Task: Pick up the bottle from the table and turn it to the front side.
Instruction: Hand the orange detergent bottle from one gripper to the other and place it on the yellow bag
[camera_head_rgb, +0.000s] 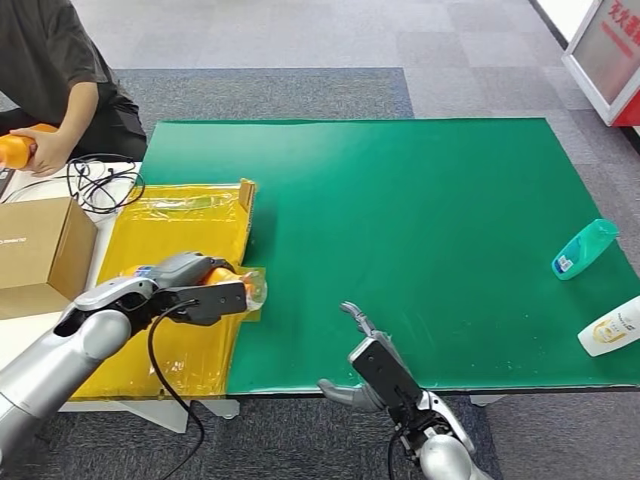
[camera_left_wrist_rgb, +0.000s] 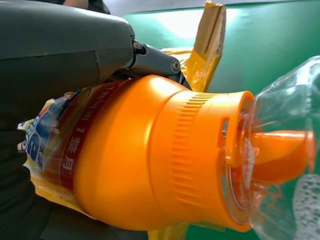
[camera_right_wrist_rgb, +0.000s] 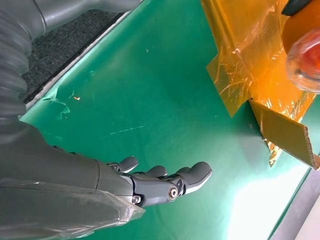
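My left hand (camera_head_rgb: 198, 288) grips an orange bottle (camera_head_rgb: 226, 277) on its side over the yellow tray's right edge, clear cap (camera_head_rgb: 256, 290) pointing right. Up close in the left wrist view, the orange bottle (camera_left_wrist_rgb: 151, 155) carries a red and blue label (camera_left_wrist_rgb: 56, 145) under my fingers (camera_left_wrist_rgb: 154, 60), and its clear cap (camera_left_wrist_rgb: 286, 150) covers an orange spout. My right hand (camera_head_rgb: 370, 362) hovers open above the green table's near edge, fingers spread. In the right wrist view the right hand (camera_right_wrist_rgb: 158, 182) hangs over the green mat (camera_right_wrist_rgb: 151, 90), with the bottle's cap (camera_right_wrist_rgb: 305, 60) at a corner.
A yellow film-lined tray (camera_head_rgb: 173, 230) lies on the left end of the green table (camera_head_rgb: 423, 200). A teal bottle (camera_head_rgb: 585, 248) and a white bottle (camera_head_rgb: 613, 326) lie at the table's right edge. A cardboard box (camera_head_rgb: 41, 250), cables (camera_head_rgb: 102, 183) and a seated person (camera_head_rgb: 60, 80) holding an orange bottle are at the far left.
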